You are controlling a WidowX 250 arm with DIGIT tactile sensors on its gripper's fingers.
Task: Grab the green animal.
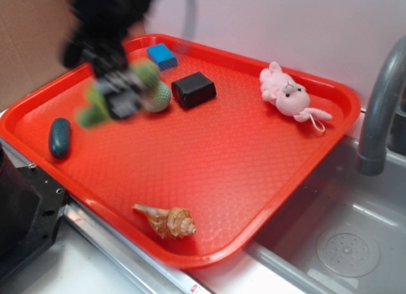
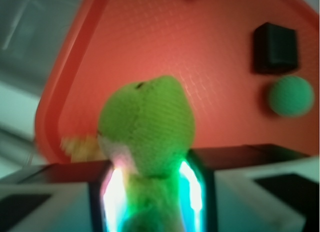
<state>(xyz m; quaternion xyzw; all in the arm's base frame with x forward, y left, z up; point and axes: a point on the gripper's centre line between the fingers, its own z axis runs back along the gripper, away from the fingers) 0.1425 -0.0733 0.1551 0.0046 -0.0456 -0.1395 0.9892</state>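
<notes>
Lime-green plush fills the middle of the wrist view: the green animal (image 2: 147, 127) sits pinched between the two fingers of the gripper (image 2: 152, 192), its head poking out past the fingertips with the red tray (image 2: 165, 36) well behind it. In the exterior view the gripper (image 1: 120, 94) is a motion-blurred dark shape over the tray's 10 o'clock region, the green animal (image 1: 95, 110) showing as green smears on either side of it (too blurred to say which end is the head). So the gripper is clamped on the toy, and the toy appears to hang clear of the tray rather than rest on it.

Around it, the mint-green knitted ball (image 1: 158, 97) lies just beside the gripper toward 3 o'clock, with the black block (image 1: 193, 89) next along. The blue block (image 1: 162, 56) sits near the tray's 12 o'clock rim, the pink bunny (image 1: 288, 97) at 2 o'clock, the dark teal oval (image 1: 59, 137) at 9 o'clock, and the seashell (image 1: 168, 221) at 6 o'clock. The tray rests on the counter beside a sink (image 1: 342, 243) and grey faucet (image 1: 380, 103).

I judge the grasp itself done and the lift in hand. The next move calls for keeping the squeeze firm on soft, compressible plush while rising, staying away from the knitted ball close by.
</notes>
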